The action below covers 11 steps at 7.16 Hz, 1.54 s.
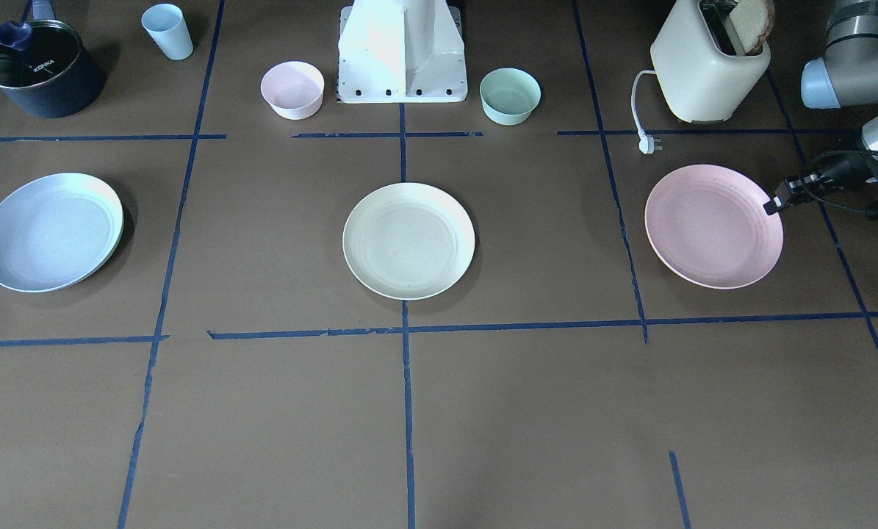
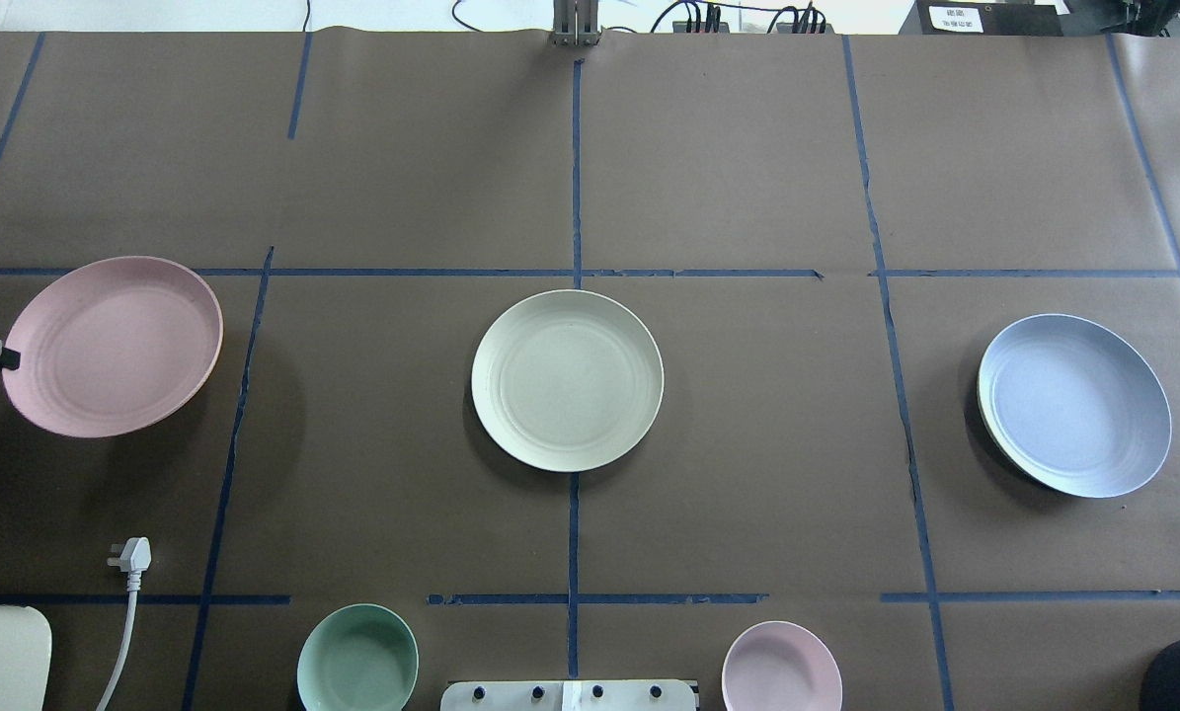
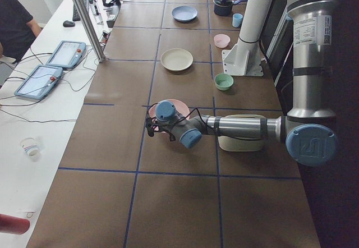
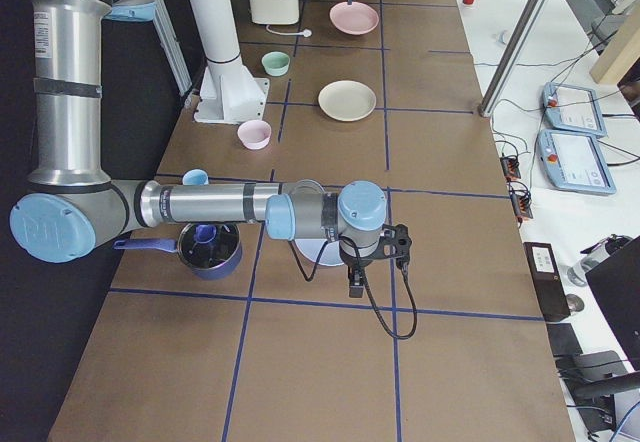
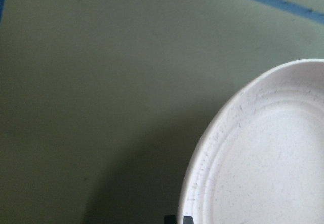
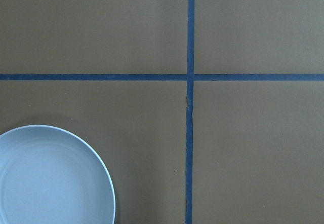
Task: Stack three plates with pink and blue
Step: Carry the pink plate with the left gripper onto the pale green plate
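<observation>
Your left gripper point(image 1: 773, 204) pinches the pink plate point(image 1: 712, 226) at its rim only; a fast swing may tip it loose; the right gripper point(image 4: 356, 280) is wide open.

pink plate point(image 1: 713, 226) was matt, finely speckled up close, rings smooth. cream plate point(image 1: 408, 240) and blue plate point(image 1: 51, 231) had same matt, plastic-like finish. pink bowl point(image 1: 292, 90) and mint bowl point(image 1: 510, 95) matt too. table cover point(image 1: 527, 411) was brown paper, dull, with blue tape point(image 1: 407, 411) frayed in places. pot point(image 1: 56, 95) dark and glossy, lid point(image 1: 31, 51) reflective. toaster point(image 1: 707, 70) smooth cream plastic, faint sheen. arm tubes point(image 4: 205, 203) brushed metal, joint caps point(image 4: 45, 229) blue plastic.
</observation>
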Motion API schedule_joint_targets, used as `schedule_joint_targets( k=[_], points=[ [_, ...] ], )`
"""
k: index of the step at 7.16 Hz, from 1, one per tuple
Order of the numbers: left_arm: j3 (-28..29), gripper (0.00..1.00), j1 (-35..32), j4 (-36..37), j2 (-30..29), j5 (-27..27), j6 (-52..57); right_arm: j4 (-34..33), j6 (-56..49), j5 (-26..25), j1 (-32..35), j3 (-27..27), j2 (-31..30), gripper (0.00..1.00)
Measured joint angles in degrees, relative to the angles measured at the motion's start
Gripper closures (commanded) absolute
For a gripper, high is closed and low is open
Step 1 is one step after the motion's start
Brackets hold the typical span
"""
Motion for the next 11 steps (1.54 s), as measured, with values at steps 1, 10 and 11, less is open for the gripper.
schedule_joint_targets(
  k=[1, 10, 11],
  points=[
    [-1.62, 1.00, 0.88, 2.64, -4.10, 0.42, -5.42, 0.03, 0.04, 0.08, -0.04, -0.07, 0.02, 0.00],
    [-4.73, 0.97, 31.19, 8.80, -29.97, 23.98, -42.92, 0.13, 0.12, -0.01, -0.07, -0.60, 0.26, 0.00],
    [-4.69, 0.88, 31.92, 8.87, -30.24, 24.16, -42.99, 0.13, 0.15, 0.26, -0.07, -0.49, 0.27, 0.00]
  ],
)
